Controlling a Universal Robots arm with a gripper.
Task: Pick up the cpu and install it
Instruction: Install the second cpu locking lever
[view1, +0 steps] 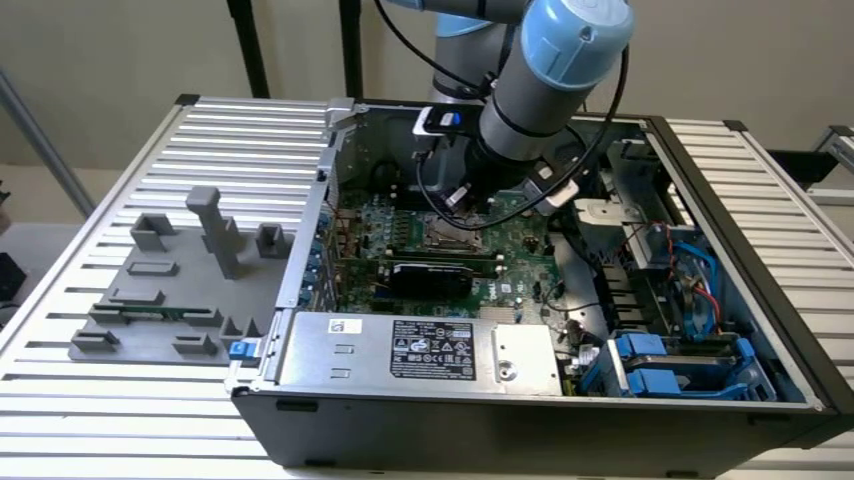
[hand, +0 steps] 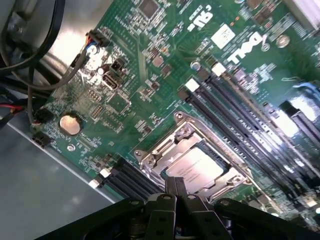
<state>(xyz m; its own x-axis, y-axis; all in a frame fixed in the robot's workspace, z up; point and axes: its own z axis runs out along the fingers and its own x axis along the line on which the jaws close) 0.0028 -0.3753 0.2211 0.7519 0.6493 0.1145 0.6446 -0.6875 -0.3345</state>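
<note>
Claw (hand: 176, 186) shut above one cpu (hand: 195, 167).

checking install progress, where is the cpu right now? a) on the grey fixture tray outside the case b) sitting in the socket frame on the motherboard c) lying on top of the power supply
b: in the wrist view the silvery cpu lies inside the metal socket frame on the green motherboard, just ahead of the shut tool.
</note>
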